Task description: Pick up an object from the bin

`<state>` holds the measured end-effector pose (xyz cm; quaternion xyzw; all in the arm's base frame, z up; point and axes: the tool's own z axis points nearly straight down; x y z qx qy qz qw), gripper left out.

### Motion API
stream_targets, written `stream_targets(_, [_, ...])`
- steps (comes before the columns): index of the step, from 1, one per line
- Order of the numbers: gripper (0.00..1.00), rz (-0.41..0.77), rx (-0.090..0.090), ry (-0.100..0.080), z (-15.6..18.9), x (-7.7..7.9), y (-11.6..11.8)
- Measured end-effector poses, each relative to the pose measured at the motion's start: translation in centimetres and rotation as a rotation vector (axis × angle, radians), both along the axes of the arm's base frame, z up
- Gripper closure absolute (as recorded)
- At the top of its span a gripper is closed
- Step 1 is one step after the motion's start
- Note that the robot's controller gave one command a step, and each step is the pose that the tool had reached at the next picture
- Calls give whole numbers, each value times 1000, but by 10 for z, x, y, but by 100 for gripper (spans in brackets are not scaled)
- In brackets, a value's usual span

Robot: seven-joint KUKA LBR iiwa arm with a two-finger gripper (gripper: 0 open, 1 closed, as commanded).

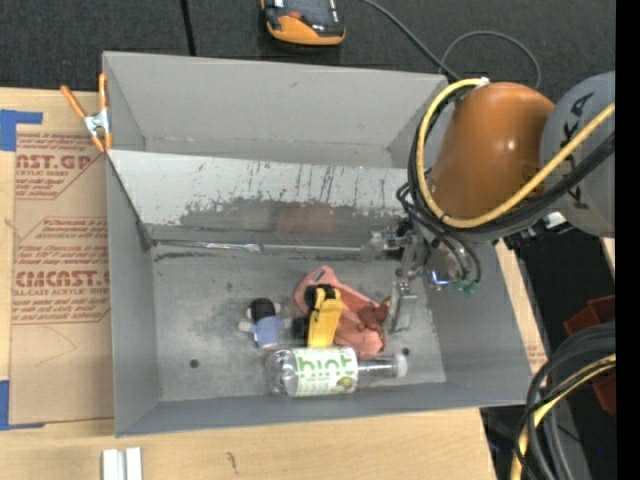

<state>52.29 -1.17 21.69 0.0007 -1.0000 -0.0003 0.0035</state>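
The pink crumpled soft item (pixel 352 306) is lying on the floor of the bin (pixel 200 298), right of centre and toward the near wall. The gripper (pixel 403 306) is hanging just beside the item's right edge; whether it is open, closed or gripping anything cannot be determined. A yellow piece (pixel 323 320) is resting on the pink item. A clear bottle (pixel 325 371) with a green label is lying just in front, and a small blue-and-black object (pixel 263 323) is lying at the view's left.

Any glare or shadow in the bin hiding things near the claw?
Camera view: bright glints on the clear bottle, a pale sheen across the bin's back wall, no heavy shadow on the pink thing beside the claw; the orange cover blocks the bin's right corner.
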Motion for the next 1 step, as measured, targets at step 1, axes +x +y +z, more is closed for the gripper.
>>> stream_targets(1, [0, 0, 0, -8, 5, 2, 0])
